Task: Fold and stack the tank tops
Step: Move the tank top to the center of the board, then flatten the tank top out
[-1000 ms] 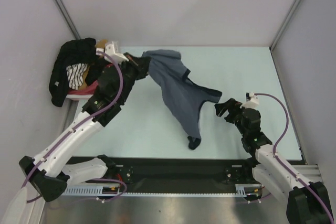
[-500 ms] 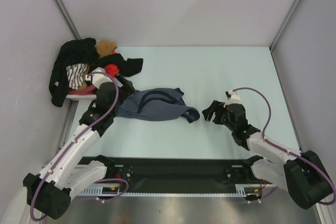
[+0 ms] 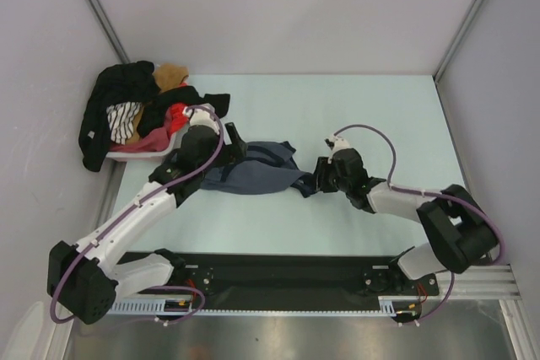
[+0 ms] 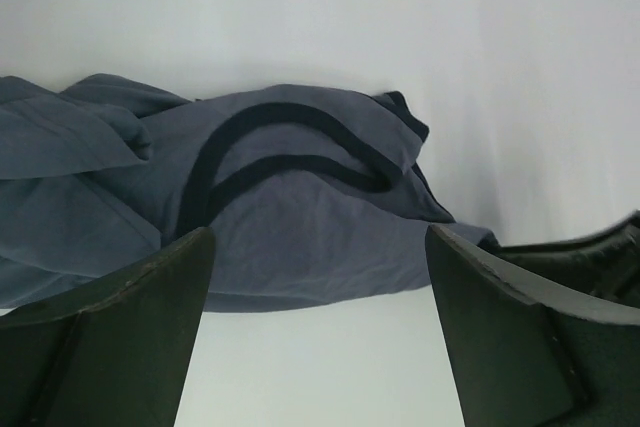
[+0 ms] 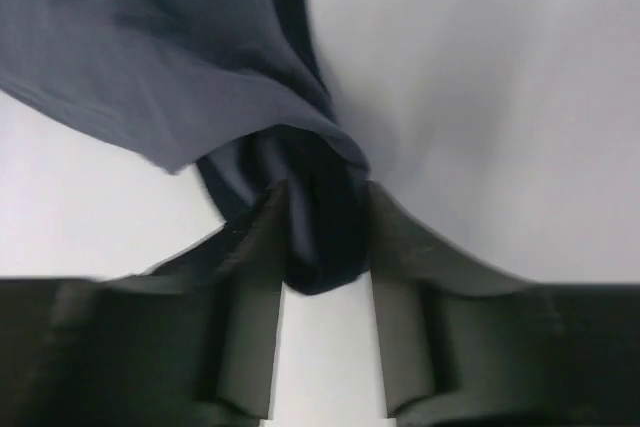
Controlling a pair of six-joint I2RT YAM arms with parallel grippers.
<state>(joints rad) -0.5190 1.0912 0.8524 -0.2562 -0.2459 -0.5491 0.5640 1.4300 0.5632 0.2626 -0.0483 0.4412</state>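
My right claw [image 5: 322, 215] is closing on the bunched, dark-trimmed end of the blue-grey tank top [image 3: 253, 176], which lies crumpled mid-tabletop [image 3: 380, 115] between my arms. My left claw [image 4: 320, 237] hangs just above its other end, spread wide, gripping nothing.

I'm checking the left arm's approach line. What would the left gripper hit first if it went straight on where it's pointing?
Most likely the blue-grey tank top: it lies crumpled straight ahead of the open left gripper. How far ahead is hard to judge from the wrist view.
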